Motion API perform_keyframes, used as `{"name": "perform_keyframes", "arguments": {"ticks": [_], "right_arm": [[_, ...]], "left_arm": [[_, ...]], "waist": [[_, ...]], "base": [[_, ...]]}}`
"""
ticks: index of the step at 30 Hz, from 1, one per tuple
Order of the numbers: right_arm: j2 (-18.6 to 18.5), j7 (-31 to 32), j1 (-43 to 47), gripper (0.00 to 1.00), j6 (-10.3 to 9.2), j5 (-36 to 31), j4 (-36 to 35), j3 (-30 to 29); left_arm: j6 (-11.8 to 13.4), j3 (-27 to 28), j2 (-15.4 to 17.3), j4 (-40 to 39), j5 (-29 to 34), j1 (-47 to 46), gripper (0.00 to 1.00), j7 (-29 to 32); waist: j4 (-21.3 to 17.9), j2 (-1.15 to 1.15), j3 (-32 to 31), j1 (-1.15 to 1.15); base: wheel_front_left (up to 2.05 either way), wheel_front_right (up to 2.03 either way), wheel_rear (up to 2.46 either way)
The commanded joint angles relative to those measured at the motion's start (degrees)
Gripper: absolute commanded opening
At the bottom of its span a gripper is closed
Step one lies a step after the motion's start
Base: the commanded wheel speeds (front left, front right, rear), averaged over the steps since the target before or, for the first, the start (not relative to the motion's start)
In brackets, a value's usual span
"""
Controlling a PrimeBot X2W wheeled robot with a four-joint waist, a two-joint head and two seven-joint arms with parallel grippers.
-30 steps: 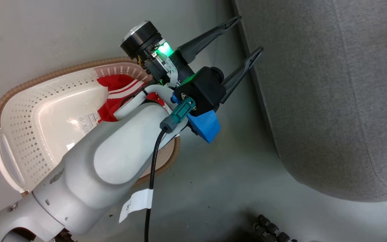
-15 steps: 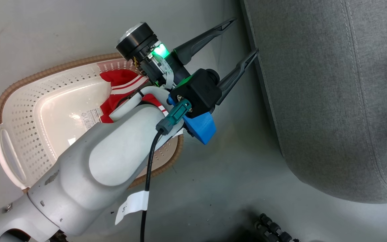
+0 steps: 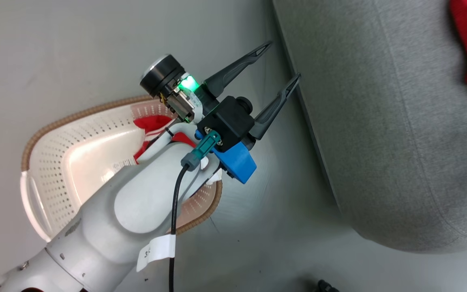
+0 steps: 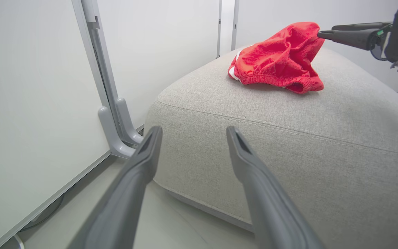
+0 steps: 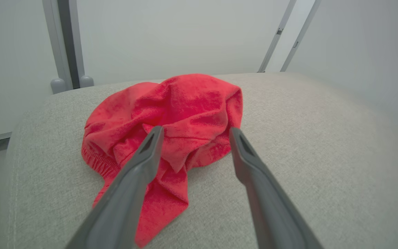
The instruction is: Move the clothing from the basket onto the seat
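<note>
Basket sticker print illegible; cable tag likewise.

Soft, even light falls on pale wall panels and a smooth grey floor. Grey metal posts divide the panels, and their curved feet rest on the floor just beside a rounded corner of the grey seat. A dark cable shows in the gap under the nearest panel. The floor carries a faint sheen along the seat's edge.
</note>
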Motion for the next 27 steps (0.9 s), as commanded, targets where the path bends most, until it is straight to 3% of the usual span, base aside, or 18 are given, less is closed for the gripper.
{"name": "perform_keyframes", "arguments": {"ticks": [1, 5, 13, 27], "right_arm": [[0.2, 0.0, 2.5, 1.00, 0.01, -0.7, -1.2, 0.1], [0.7, 0.0, 7.7, 1.00, 0.00, -2.4, -5.8, 1.3], [0.0, 0.0, 12.8, 1.00, 0.01, -3.2, -13.1, 10.6], [1.3, 0.0, 18.8, 1.00, 0.01, -2.7, -17.4, 24.3]], "left_arm": [[0.2, 0.5, -0.5, 0.4, -0.5, 0.9, 1.00, -0.5], [1.0, 2.3, -1.2, 1.8, -2.1, 3.6, 1.00, -0.9], [2.9, 10.5, -1.3, -0.2, -3.9, 12.1, 1.00, -1.0], [3.3, 28.1, -3.8, -3.9, -1.1, 25.9, 1.00, -1.0]], "waist": [[0.1, 0.00, -4.0, 0.00], [1.0, 0.00, -9.3, 0.00], [4.0, 0.00, -18.6, 0.00], [14.2, 0.00, -29.3, 0.00]], "base": [[0.00, 0.00, 0.00], [0.00, 0.00, 0.00], [0.00, 0.00, 0.00], [0.00, 0.00, 0.00]]}}
